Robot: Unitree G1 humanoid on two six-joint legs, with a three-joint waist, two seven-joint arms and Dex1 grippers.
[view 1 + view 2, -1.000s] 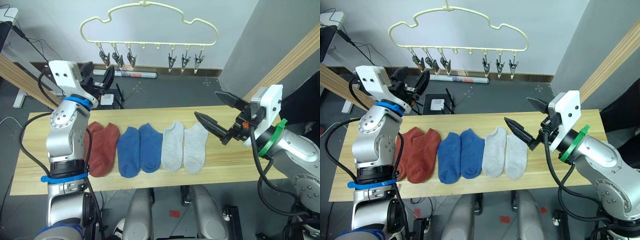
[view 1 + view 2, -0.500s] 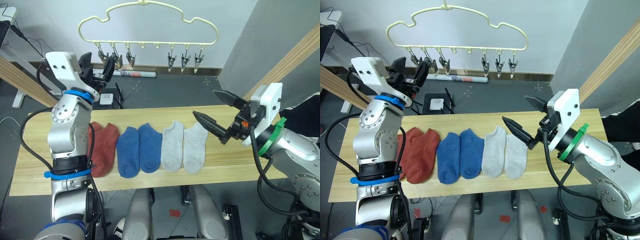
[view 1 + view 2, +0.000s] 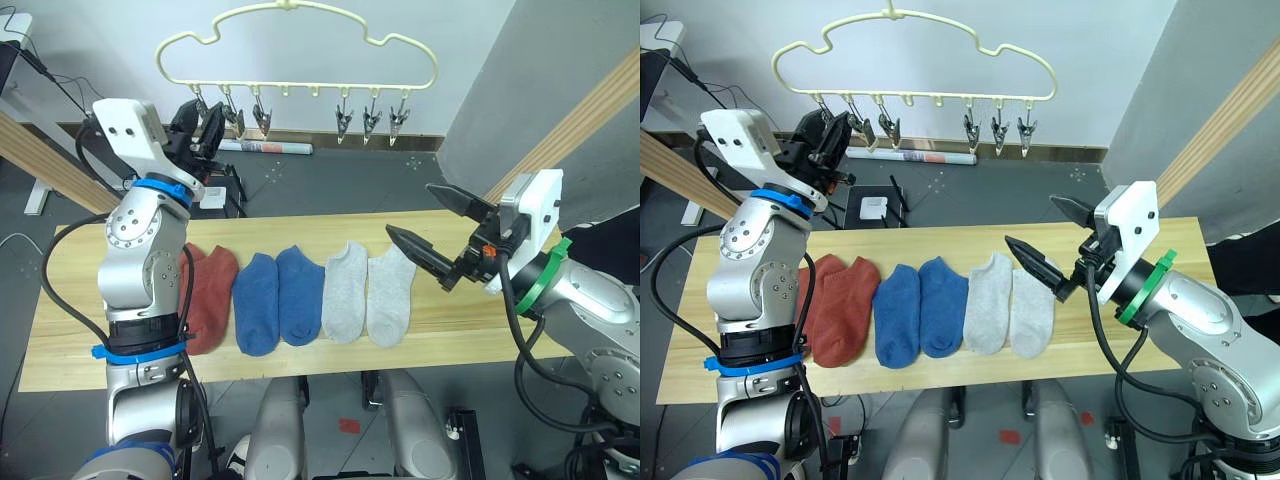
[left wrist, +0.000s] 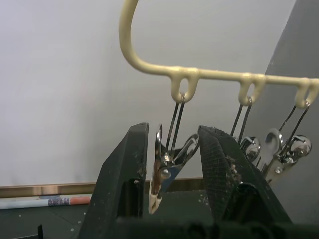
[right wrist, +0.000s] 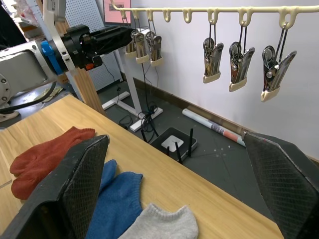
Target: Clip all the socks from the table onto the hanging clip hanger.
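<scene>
A: Left gripper?
B: Fingers closing, bracketing the far-left clip on the clip hanger, not squeezing it

A: Right gripper?
B: Hovering wide apart over the table, right end

A: Socks?
B: Six lying in a row, red left, grey right

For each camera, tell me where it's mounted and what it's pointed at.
Head views: look down over both arms at the table with the socks.
Left wrist: looks along the left pincer, its fingers straddling the clip hanger's end clip.
Right wrist: looks along the open right pincer.
All share the hanger.
</scene>
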